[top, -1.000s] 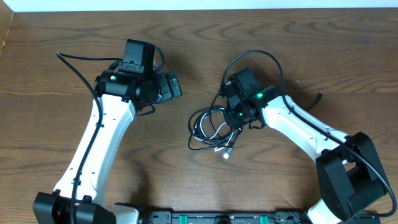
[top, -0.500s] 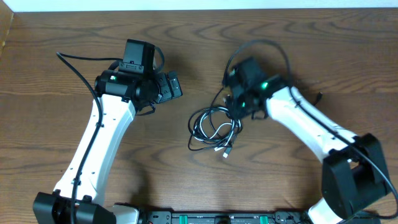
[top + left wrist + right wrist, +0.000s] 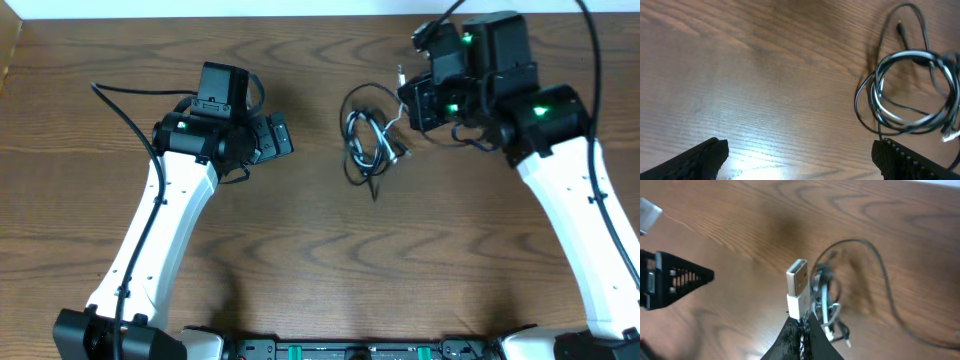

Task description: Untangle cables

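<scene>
The right gripper [image 3: 801, 325] is clamped on the white plug [image 3: 798, 292] of the cables [image 3: 368, 140]. The coiled bundle hangs beside it, over the worktop [image 3: 300, 260]. The left gripper [image 3: 278, 137] stands wide, well apart from the bundle.

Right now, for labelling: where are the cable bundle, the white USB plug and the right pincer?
cable bundle [image 3: 368, 142], overhead view, coiled strands.
white USB plug [image 3: 797, 286], right wrist view, metal shell.
right pincer [image 3: 801, 326], right wrist view, between shut fingertips.
</scene>
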`<act>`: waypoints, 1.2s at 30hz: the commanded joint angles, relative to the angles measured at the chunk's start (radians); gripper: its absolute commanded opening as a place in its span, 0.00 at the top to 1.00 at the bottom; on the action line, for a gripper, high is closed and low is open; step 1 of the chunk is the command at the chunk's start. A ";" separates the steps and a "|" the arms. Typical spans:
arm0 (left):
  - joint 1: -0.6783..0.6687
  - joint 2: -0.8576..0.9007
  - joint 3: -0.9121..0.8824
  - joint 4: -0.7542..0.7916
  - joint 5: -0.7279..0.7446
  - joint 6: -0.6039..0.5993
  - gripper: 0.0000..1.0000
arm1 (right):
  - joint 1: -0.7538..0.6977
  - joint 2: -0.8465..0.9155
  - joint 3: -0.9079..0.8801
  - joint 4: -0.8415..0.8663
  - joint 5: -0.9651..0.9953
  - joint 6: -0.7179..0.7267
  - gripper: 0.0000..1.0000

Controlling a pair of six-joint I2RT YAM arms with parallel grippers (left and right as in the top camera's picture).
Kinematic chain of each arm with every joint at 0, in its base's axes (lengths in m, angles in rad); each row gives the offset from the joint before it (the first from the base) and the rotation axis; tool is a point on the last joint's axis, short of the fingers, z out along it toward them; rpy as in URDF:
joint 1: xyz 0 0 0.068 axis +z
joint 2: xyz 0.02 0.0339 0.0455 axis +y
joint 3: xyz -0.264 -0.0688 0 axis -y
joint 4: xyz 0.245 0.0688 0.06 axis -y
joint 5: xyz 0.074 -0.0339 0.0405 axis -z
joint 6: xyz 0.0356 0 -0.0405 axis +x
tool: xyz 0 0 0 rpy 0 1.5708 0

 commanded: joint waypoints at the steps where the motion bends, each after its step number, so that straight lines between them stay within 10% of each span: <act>1: 0.002 -0.007 0.004 0.013 0.080 0.082 0.03 | -0.049 -0.009 0.009 -0.035 -0.053 0.092 0.99; 19: -0.066 0.068 0.004 0.105 0.114 0.098 0.04 | -0.180 0.190 -0.161 -0.124 0.039 0.089 0.89; 21: -0.087 0.085 0.004 0.106 0.114 0.099 0.06 | -0.179 0.198 -0.161 -0.095 0.033 0.065 0.75; 23: -0.110 0.097 0.004 0.106 0.114 0.117 0.07 | -0.182 0.198 -0.161 -0.069 0.038 0.055 0.28; 25: -0.136 0.106 0.004 0.106 0.114 0.160 0.07 | -0.196 0.197 -0.156 -0.055 0.037 0.056 0.05; 36: -0.310 0.195 0.004 0.166 0.113 0.484 0.08 | -0.358 0.198 -0.155 -0.076 0.037 0.050 0.04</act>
